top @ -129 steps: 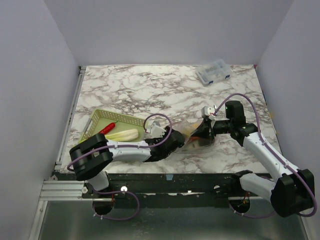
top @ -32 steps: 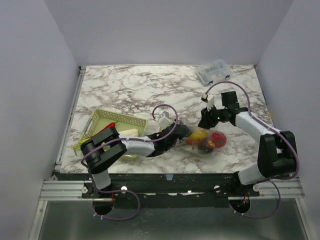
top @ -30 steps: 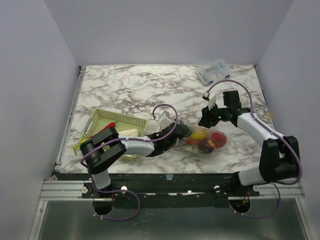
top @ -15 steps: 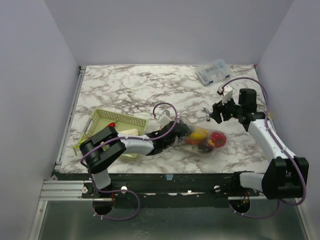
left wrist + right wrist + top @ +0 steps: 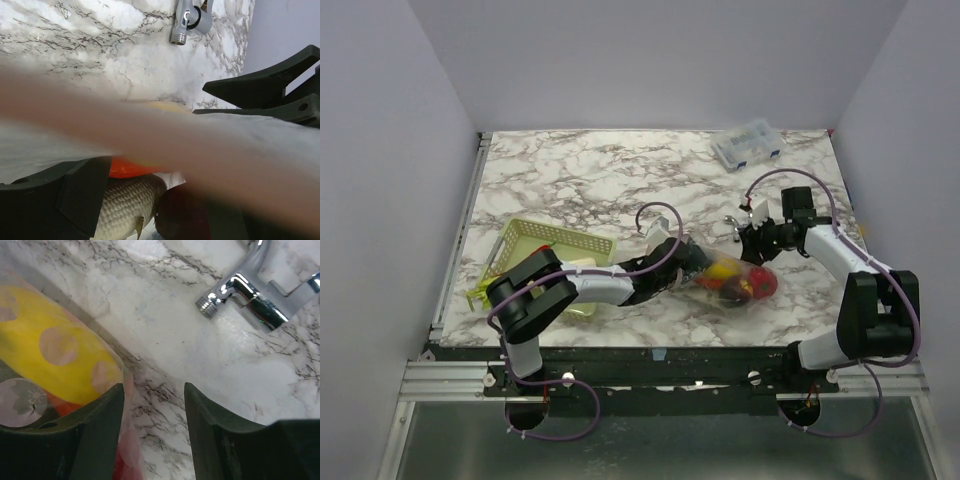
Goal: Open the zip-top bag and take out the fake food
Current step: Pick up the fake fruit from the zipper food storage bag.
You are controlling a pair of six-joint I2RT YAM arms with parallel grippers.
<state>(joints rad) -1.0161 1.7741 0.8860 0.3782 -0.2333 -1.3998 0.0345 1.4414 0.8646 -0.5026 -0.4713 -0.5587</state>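
The zip-top bag (image 5: 738, 283) lies on the marble near the front, clear and crinkly. Fake food shows through it: a yellow piece (image 5: 722, 268), a red fruit (image 5: 761, 284) and a dark maroon ball (image 5: 732, 292). My left gripper (image 5: 692, 266) is at the bag's left end, open, with blurred film and pinkish zip strip (image 5: 165, 135) draped across its fingers. A scaly fish toy (image 5: 125, 202), an orange piece (image 5: 127, 169) and the maroon ball (image 5: 190, 215) lie between them. My right gripper (image 5: 751, 247) is open at the bag's upper edge, with the film's edge (image 5: 125, 390) against its left finger.
A pale green mesh basket (image 5: 532, 240) stands at the left, partly under my left arm. The small clear compartment box (image 5: 748, 146) is at the back right. A small chrome fitting (image 5: 731, 221) lies on the marble just beyond the bag.
My right gripper lifted away to the right, then came back down to the bag's upper edge. My left gripper pushed slightly right, and the bag shifted with it.
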